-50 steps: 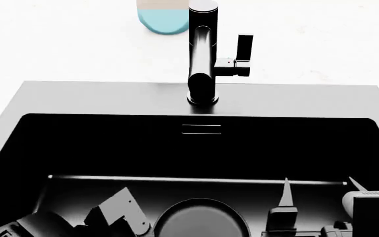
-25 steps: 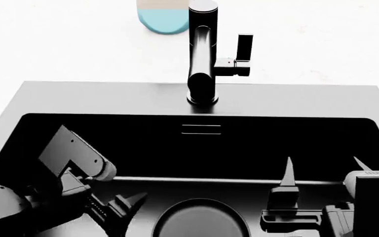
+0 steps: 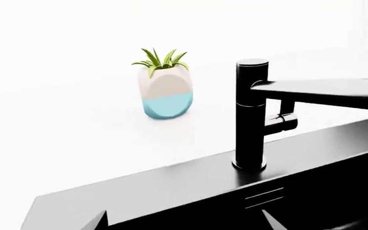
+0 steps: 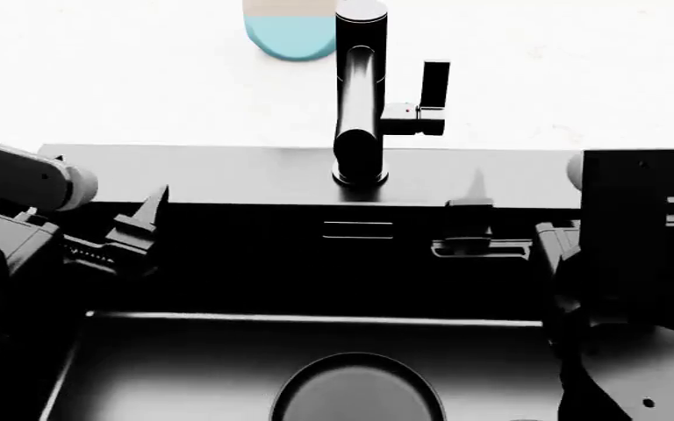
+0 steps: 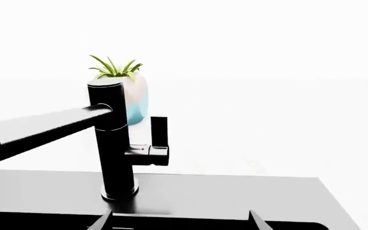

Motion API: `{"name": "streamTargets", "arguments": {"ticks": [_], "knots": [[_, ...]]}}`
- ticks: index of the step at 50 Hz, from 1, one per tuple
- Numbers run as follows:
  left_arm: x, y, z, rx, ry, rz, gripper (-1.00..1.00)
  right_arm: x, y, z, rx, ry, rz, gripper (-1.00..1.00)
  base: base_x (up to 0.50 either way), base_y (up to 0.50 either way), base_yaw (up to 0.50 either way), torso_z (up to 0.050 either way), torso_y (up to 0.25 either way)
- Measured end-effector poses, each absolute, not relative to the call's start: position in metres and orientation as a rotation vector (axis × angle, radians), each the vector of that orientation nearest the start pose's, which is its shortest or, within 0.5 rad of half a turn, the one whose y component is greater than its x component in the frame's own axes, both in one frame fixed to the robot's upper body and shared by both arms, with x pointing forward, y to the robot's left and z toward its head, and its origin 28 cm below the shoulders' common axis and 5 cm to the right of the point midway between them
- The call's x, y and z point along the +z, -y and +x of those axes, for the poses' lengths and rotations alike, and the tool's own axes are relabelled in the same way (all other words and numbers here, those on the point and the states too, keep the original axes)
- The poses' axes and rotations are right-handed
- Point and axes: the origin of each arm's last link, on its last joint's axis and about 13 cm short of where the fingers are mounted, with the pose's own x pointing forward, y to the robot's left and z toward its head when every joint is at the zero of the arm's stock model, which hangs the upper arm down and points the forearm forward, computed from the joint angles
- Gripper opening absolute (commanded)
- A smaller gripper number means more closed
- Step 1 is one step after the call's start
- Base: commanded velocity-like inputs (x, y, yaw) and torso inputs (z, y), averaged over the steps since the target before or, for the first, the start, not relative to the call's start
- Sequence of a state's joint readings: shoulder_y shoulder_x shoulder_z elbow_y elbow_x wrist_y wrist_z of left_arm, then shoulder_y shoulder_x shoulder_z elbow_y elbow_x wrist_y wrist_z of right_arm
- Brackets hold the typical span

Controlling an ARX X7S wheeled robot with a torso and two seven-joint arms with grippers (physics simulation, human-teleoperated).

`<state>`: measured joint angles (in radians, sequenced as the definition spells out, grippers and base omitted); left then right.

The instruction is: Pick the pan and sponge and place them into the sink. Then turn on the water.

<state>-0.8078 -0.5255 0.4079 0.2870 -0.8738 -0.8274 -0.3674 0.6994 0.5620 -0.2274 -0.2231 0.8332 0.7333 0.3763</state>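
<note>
- The sink (image 4: 197, 167) is the biggest thing, a big dark box with a wide flat rim, set into a white counter (image 4: 138, 79).
- The drain (image 4: 357, 390) lies flat on the sink floor, at the near edge of the head view. Only part of its round dark grey inside shows.
- I cannot see the sponge in any picture.
- The right arm (image 4: 630, 289) is a big dark shape over the right side of the sink.
- The left arm (image 4: 15, 189) reaches in over the left side of the sink.
- The black tap (image 4: 361, 96) stands upright on the back rim, in the middle. Its spout points out over the sink. A small lever (image 4: 433, 88) sticks out on its right side.
- A pot with a green plant (image 3: 163, 86) stands on the counter behind the tap. The pot is white on top and blue below.
- The right gripper (image 4: 474, 224) hangs above the sink, near the back wall. Its fingers are apart and hold nothing.
- The left gripper (image 4: 138, 228) hangs over the left side of the sink. Its fingers are apart too, and hold nothing.
- A small overflow slot (image 4: 357, 230) sits in the back wall, under the tap.
</note>
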Motion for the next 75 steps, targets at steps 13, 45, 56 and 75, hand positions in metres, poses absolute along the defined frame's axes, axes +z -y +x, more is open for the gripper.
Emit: {"name": "streamTargets", "arguments": {"ticks": [13,45,56,75], "knots": [[0.218,-0.231,0.275,-0.146,0.013,0.072,1.00,0.214,0.148,0.346,0.074,-0.008,0.027,1.00,0.00,0.00,0.00,0.000,0.000],[0.232,-0.251,0.249,-0.002,0.032,0.057,1.00,0.225,0.148,0.413,0.125,-0.023,-0.014,1.00,0.00,0.00,0.00,0.000,0.000],[0.232,-0.253,0.248,0.006,0.027,0.071,1.00,0.227,0.150,0.423,0.102,-0.007,-0.037,1.00,0.00,0.00,0.00,0.000,0.000],[0.234,-0.257,0.244,0.022,0.051,0.097,1.00,0.231,0.146,0.434,0.104,-0.002,-0.051,1.00,0.00,0.00,0.00,0.001,-0.034]]}}
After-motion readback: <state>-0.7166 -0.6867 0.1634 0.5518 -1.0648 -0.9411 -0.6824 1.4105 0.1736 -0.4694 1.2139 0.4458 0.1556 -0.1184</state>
